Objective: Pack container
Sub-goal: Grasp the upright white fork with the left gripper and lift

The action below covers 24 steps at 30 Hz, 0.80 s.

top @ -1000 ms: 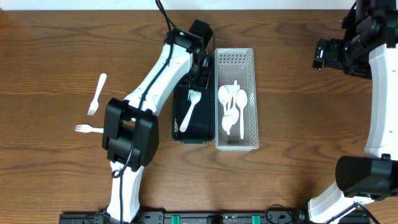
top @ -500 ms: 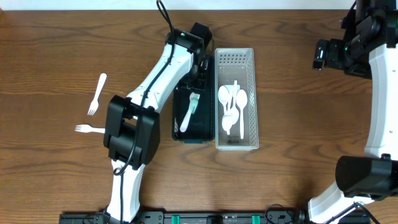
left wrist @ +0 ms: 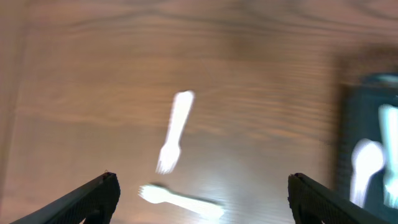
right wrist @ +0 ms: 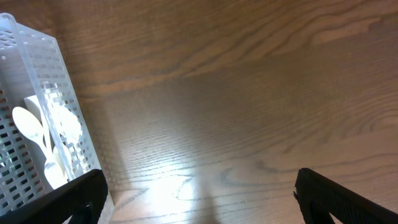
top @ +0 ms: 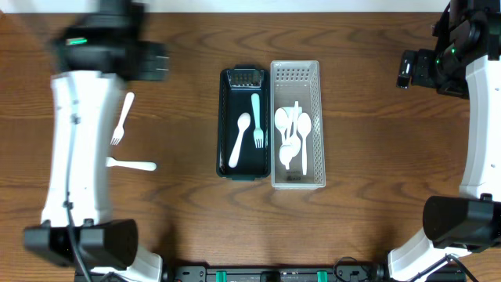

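Note:
A black container (top: 225, 117) holds a white spoon (top: 239, 142) and a pale fork (top: 257, 119). Beside it on the right, a white slotted basket (top: 296, 73) holds several white spoons (top: 293, 125). Two white forks lie on the table at the left: one (top: 121, 117) angled upright, one (top: 131, 164) lying flat. My left gripper (top: 159, 61) hovers blurred at the far left and is open and empty. In the left wrist view both forks (left wrist: 175, 132) (left wrist: 180, 199) show between its wide fingers (left wrist: 93, 199). My right gripper (right wrist: 199, 186) is open over bare wood.
The right arm (top: 477, 102) stands along the right edge of the table. In the right wrist view the white basket (right wrist: 68, 106) is at the left. The black container's edge (left wrist: 348, 143) shows at the right of the left wrist view.
The left arm has swung away from the black container to the far left, and its jaws have opened. A fork now lies in the container beside the spoon. The right arm has not moved.

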{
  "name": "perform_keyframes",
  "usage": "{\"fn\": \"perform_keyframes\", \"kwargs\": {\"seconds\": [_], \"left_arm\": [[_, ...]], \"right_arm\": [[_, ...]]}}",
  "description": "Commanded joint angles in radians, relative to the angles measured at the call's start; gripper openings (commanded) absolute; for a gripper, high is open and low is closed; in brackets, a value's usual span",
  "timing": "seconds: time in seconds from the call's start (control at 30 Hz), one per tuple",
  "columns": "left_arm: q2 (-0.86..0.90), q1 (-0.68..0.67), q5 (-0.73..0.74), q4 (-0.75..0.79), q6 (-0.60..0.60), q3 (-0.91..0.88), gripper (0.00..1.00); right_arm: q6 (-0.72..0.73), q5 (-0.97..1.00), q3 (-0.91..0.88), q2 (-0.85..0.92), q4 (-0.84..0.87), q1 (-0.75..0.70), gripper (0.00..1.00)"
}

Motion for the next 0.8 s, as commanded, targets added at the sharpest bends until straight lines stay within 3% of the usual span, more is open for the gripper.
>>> {"fn": "perform_keyframes", "kwargs": {"seconds": [0.0,0.13,0.3,0.77], "left_arm": [[0.031,0.165,0.145,-0.016,0.168,-0.020,0.89],[0.083,0.301,0.177,0.007,0.304,-0.078,0.89],[0.180,0.372,0.177,0.090,0.341,-0.183,0.92],[0.438,0.302,0.199,0.299,0.400,-0.244,0.98]], "right_arm": [[-0.014,0.016,-0.004,0.000,0.007,-0.010,0.99],[-0.013,0.016,-0.004,0.000,0.017,-0.010,0.99],[0.005,0.016,-0.004,0.000,0.036,-0.010,0.99],[0.039,0.013,-0.004,0.000,0.048,-0.009,0.99]]}}
